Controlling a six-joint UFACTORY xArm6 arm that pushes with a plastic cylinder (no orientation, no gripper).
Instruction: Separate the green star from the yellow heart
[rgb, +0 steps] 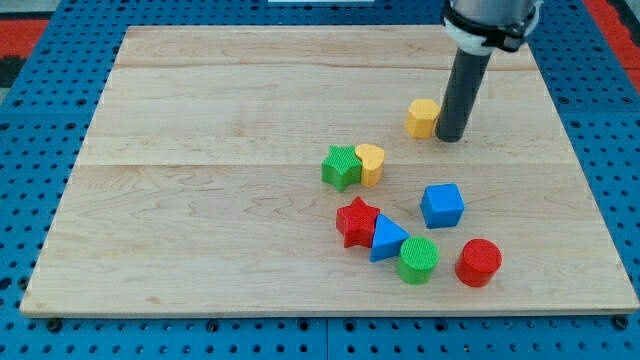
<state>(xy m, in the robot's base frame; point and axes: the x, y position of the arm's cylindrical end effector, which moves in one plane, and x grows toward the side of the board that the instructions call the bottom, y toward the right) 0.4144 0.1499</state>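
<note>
- Rod first: my tip (451, 138) rests on the wooden board (200, 200) in the view's upper right. It is a plain dark rod with nothing to open or close, and it holds nothing.
- Just to the tip's left, touching or nearly so, sits a yellow block (422, 117), roughly hexagonal in outline.
- No brand, label or writing can be read on any block, on the board or on the rod.
- From the tip, the green star (341, 167) lies toward the view's lower left, well apart from it, near the board's middle.
- Pressed against the star's right side is the yellow heart (370, 163); the two touch.
- As for heading, the heart's long axis runs roughly top to bottom in the view. The star has no clear long axis, and I cannot tell which way it points.
- Lower down, a red star (356, 221), a blue triangle (387, 238) and a green cylinder (418, 260) form a touching cluster.
- Also nearby, a blue cube (442, 205) stands alone right of the heart, and a red cylinder (479, 262) lies at the view's lower right.
</note>
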